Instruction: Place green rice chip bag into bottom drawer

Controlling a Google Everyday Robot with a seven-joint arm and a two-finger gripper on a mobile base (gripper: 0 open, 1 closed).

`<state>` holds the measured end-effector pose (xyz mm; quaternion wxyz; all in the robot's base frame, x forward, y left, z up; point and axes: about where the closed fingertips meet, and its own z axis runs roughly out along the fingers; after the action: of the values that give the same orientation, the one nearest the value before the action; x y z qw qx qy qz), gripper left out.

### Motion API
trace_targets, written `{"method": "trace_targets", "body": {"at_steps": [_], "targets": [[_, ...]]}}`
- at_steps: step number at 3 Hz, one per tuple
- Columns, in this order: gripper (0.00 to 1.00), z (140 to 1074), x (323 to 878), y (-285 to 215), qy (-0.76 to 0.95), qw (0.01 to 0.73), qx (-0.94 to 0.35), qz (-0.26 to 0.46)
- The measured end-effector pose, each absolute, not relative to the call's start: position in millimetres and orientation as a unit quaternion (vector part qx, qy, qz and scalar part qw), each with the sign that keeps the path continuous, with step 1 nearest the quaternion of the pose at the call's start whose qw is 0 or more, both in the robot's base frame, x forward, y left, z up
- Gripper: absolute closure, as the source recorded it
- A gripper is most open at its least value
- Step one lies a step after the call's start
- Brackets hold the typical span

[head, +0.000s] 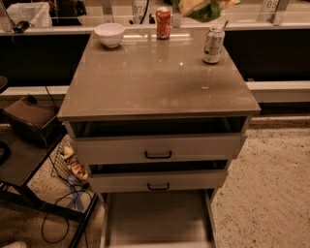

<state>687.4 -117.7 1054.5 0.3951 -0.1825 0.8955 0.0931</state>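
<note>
Jaws of the gripper (193,4) are cut off by the upper edge of the view, far back right of centre, so I cannot tell whether they are spread or pinching. Nearest, the bottom drawer (156,219) stands pulled out, its pale floor bare. Above it sit two drawer fronts (157,147) with black handles, both slightly ajar. On the counter (155,82) a white can (213,45) stands at the right, with a white bowl (109,35) and a red can (163,23) at the back. The green rice chip bag (208,11) hangs at the gripper, above the counter's rear edge.
</note>
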Motion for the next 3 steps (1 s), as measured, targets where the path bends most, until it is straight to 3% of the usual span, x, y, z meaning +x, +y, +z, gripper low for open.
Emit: {"method": "trace_targets", "body": {"at_steps": [2, 3], "targets": [[1.0, 1046, 633, -224, 0.924, 0.331, -0.148, 0.118], [1.0, 1024, 586, -297, 0.939, 0.308, -0.068, 0.138]]}}
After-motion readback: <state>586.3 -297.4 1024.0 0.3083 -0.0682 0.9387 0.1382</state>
